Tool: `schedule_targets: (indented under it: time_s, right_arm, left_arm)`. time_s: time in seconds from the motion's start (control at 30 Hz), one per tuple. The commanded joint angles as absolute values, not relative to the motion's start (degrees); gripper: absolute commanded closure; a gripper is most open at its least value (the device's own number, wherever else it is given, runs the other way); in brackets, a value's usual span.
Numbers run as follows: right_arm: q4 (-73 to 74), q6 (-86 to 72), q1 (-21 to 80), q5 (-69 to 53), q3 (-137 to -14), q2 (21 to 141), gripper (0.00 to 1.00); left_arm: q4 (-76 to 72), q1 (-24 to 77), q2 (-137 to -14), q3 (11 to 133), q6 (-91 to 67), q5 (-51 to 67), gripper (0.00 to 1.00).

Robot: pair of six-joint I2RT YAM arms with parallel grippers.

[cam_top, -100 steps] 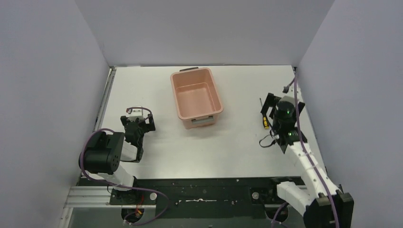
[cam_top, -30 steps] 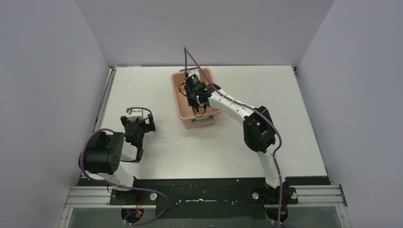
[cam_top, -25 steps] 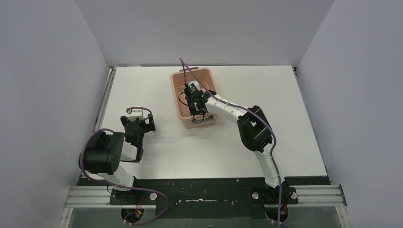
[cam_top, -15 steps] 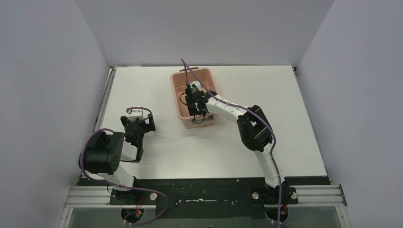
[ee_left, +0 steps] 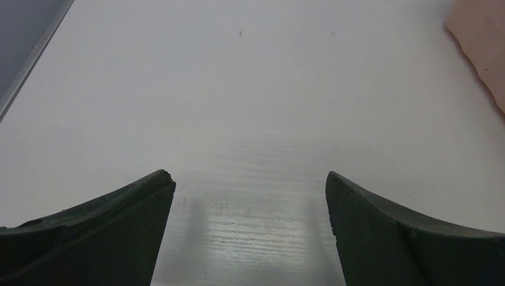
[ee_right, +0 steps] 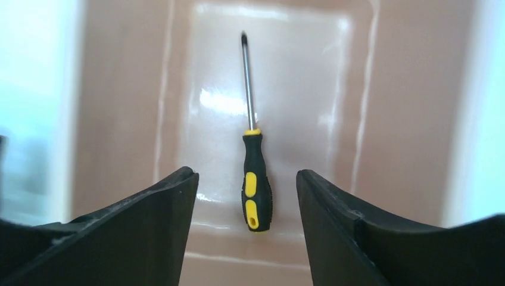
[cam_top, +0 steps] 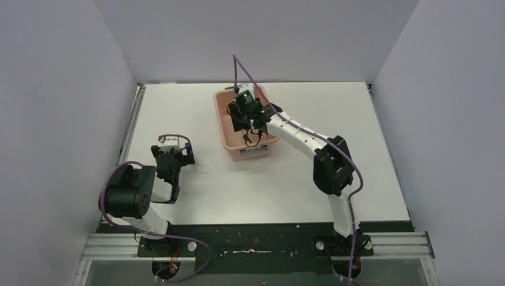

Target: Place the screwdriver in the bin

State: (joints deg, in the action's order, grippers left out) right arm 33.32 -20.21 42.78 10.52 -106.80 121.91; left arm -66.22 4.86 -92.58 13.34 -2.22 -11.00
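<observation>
The screwdriver [ee_right: 255,185], yellow-and-black handle and thin shaft, lies flat on the floor of the salmon-pink bin [ee_right: 119,89], with its tip pointing away from the camera. My right gripper [ee_right: 245,173] hovers above it, open, its fingers either side of the handle without touching it. In the top view the right gripper [cam_top: 243,116] hangs over the bin [cam_top: 222,122] and hides part of the screwdriver. My left gripper [cam_top: 174,157] rests open low over the table, left of the bin, with nothing between its fingers [ee_left: 149,202].
A corner of the bin [ee_left: 483,42] shows at the far right of the left wrist view. Grey walls close in the white table [cam_top: 333,113] on three sides. The right arm's purple cable [cam_top: 241,68] loops up above the bin.
The right gripper carried the screwdriver from the table's right side into the bin. Over the last second its jaws opened and the screwdriver dropped to the bin floor. The left arm stayed still.
</observation>
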Motion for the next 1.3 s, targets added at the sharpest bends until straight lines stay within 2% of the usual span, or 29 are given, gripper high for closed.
schedule_targets:
  time_s: [0.0, 0.07, 0.1, 0.3, 0.53, 0.8, 1.03, 1.27]
  right_arm:
    - [31.02, -16.35, 42.74, 12.8, -109.98, 108.61, 0.31]
    - [29.68, -14.23, 42.45, 12.56, -108.01, 104.94, 0.03]
    - [28.63, -13.18, 42.19, 12.58, -106.65, 103.08, 0.0]
    - [21.05, -8.63, 36.84, 13.56, -93.14, 91.41, 0.0]
    - [-1.79, -5.29, 28.57, 17.21, -62.47, 74.06, 0.0]
    - [-18.78, -7.12, 19.4, 17.88, -33.64, 63.03, 0.0]
    - [-30.64, -9.34, 17.24, 20.66, -18.18, 57.92, 0.0]
    - [-31.85, -9.04, 16.92, 21.87, -15.83, 57.92, 0.0]
  left_arm:
    - [-69.44, 4.7, -92.25, 14.41, -1.41, -10.45, 0.03]
    - [-69.49, 4.72, -92.21, 14.41, -1.4, -10.46, 0.03]
    - [-69.47, 4.67, -92.25, 14.41, -1.37, -10.46, 0.03]
    - [-69.5, 4.66, -92.2, 14.41, -1.38, -10.48, 0.03]
    - [-69.48, 4.73, -92.2, 14.41, -1.4, -10.46, 0.03]
    - [-69.44, 4.69, -92.2, 14.42, -1.4, -10.46, 0.03]
    - [-69.45, 4.75, -92.22, 14.41, -1.37, -10.46, 0.03]
    - [-69.38, 4.68, -92.2, 14.51, -1.4, -10.46, 0.03]
